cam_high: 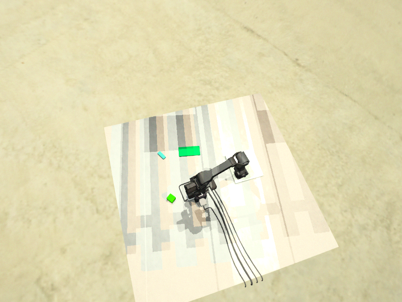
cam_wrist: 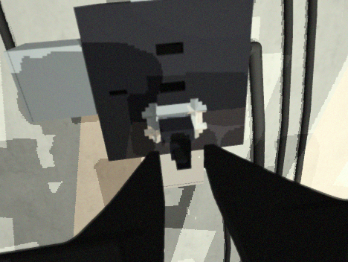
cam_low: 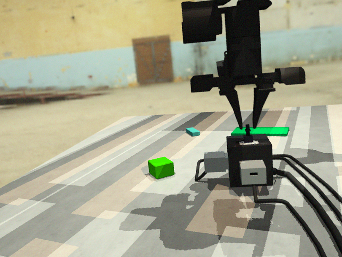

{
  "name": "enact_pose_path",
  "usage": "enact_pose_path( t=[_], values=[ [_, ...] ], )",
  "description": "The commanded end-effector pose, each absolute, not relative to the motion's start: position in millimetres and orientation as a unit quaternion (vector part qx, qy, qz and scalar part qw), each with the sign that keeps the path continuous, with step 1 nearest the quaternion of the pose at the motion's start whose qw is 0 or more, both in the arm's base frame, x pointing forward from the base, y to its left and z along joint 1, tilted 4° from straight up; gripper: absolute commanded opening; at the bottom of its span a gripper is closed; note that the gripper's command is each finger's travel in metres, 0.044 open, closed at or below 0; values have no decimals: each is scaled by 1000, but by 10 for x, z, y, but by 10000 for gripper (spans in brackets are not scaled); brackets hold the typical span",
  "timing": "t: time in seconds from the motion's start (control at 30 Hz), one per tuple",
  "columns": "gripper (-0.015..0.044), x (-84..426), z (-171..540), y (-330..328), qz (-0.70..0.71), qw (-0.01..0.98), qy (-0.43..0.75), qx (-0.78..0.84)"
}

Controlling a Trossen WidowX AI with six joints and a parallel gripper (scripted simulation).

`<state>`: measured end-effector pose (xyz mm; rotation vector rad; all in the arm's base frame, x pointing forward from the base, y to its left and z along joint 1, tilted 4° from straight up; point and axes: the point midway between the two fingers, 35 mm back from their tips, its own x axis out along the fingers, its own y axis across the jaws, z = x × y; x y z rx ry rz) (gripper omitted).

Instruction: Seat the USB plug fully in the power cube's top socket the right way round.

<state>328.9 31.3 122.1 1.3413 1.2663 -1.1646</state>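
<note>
The black power cube (cam_low: 235, 154) (cam_wrist: 212, 56) stands upright on the table; in the top view the arm mostly hides it. The black USB plug (cam_low: 247, 133) (cam_wrist: 182, 154) stands upright in the top socket, inside a pale, notched collar (cam_low: 253, 143) (cam_wrist: 172, 109). A short dark part of its body shows above the collar. How deep it sits and which way round it is, I cannot tell. My gripper (cam_low: 248, 127) (cam_wrist: 181, 157) is open, pointing down. Its fingertips stand one on each side of the plug's thin grip, with a gap on both sides.
A grey adapter (cam_low: 215, 162) (cam_wrist: 52, 82) sticks out of the cube's side and a pale one (cam_low: 256, 181) (cam_wrist: 182, 179) out of its front. Dark cables (cam_low: 319, 187) (cam_high: 224, 224) trail away. A green block (cam_low: 161, 167) (cam_high: 171, 197), a teal block (cam_low: 192, 131) (cam_high: 161, 155) and a flat green slab (cam_low: 268, 131) (cam_high: 189, 151) lie around.
</note>
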Motion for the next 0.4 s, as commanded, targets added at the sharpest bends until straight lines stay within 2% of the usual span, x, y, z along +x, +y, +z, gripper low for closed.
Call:
enact_pose_path(
  t=[0.0, 0.37],
  values=[
    [95, 3289, 1221, 313, -474, 462, 515, 545],
    [95, 3287, 1331, 305, -474, 462, 515, 545]
  ],
)
